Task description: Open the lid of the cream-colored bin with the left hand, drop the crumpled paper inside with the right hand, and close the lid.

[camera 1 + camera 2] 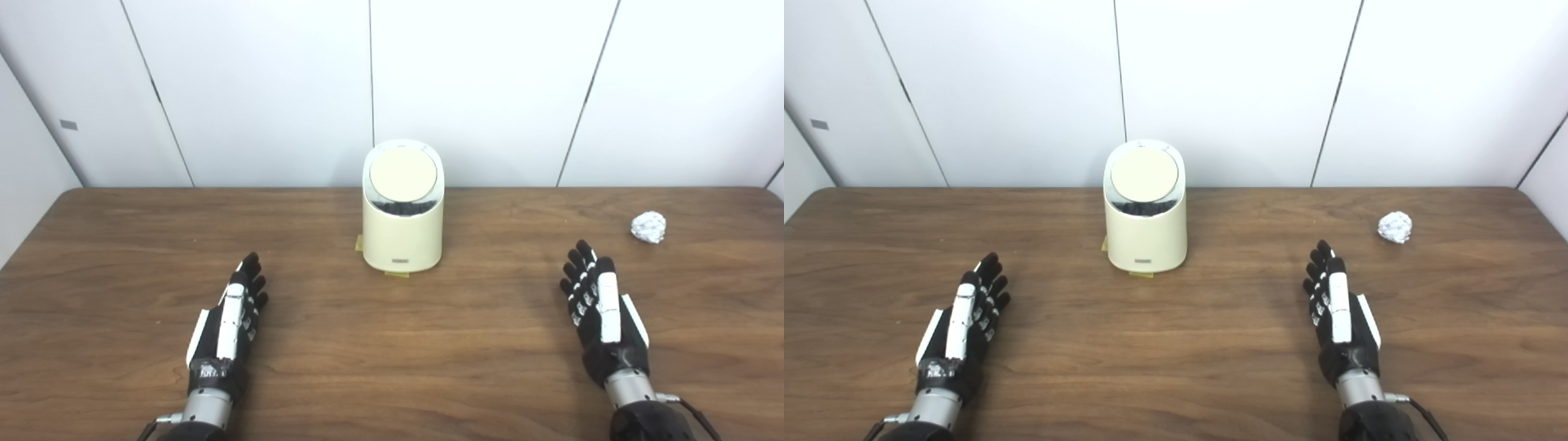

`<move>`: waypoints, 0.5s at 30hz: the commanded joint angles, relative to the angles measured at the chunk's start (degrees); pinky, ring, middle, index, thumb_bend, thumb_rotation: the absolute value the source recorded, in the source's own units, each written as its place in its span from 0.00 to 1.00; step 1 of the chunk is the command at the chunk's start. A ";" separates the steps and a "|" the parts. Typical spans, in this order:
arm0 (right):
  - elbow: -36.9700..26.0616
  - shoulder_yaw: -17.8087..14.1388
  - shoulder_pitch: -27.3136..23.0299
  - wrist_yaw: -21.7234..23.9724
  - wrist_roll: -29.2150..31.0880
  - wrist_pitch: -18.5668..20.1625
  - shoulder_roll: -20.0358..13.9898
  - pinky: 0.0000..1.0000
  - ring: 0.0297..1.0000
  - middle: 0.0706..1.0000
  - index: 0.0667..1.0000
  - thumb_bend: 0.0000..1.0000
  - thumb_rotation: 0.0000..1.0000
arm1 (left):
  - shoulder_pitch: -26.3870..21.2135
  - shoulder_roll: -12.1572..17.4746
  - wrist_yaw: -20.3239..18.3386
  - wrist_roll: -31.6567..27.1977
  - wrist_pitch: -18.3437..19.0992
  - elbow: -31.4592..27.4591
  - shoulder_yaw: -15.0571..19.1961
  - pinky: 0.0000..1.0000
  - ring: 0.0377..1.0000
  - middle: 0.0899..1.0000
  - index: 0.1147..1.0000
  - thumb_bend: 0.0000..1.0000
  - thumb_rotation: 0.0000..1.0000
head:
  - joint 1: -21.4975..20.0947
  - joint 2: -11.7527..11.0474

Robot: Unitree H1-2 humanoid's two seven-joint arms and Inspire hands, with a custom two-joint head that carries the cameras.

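Tabletop (392, 343): dark wood grain, smooth, rounded far corners.
Bin (402, 236): cream plastic, rounded body, upright; ahead of both hands, between them, nearer the left.
Lid (403, 174): flat round disc, tilted toward the camera, dark gap under its front edge.
Crumpled paper (648, 226): silvery-white, foil-like ball; ahead and right of the right hand, apart from it.
Left hand (233, 321): fingers straight and apart, holding nothing, low over the wood.
Right hand (600, 315): spread flat, empty.

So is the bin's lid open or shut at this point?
Shut. The round lid lies flat in the top of the cream-colored bin, and neither hand touches it.
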 commanded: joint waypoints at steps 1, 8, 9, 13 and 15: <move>-0.42 -0.27 -1.60 0.55 0.27 -2.56 -0.22 1.00 1.00 1.00 0.99 0.60 1.00 | -0.41 0.06 0.21 0.14 -2.26 -0.36 -0.11 1.00 1.00 1.00 1.00 0.38 0.91 | 0.10 -0.44; 1.10 -0.10 -1.30 1.02 -0.15 -4.67 -0.76 1.00 1.00 1.00 1.00 0.60 1.00 | -0.10 -0.34 0.82 0.45 -3.44 0.49 -0.08 1.00 1.00 1.00 0.98 0.38 0.85 | 0.16 -1.99; 1.11 -0.11 -1.26 1.01 -0.16 -4.55 -0.77 1.00 1.00 1.00 1.00 0.60 1.00 | -0.04 -0.31 0.88 0.49 -3.55 0.55 -0.15 1.00 1.00 1.00 0.98 0.39 0.85 | 0.16 -1.99; 1.61 -0.05 -1.07 2.00 0.43 -5.57 -1.02 1.00 1.00 1.00 1.00 0.58 1.00 | 0.22 0.03 0.83 0.47 -3.72 0.81 -0.45 1.00 1.00 1.00 0.99 0.38 0.86 | 0.20 -2.51; 1.62 0.03 -1.00 1.90 0.34 -5.31 -0.85 1.00 1.00 1.00 1.00 0.59 1.00 | 0.37 0.28 0.91 0.89 -3.07 0.62 -0.70 1.00 1.00 1.00 1.00 0.39 0.88 | 0.48 -2.50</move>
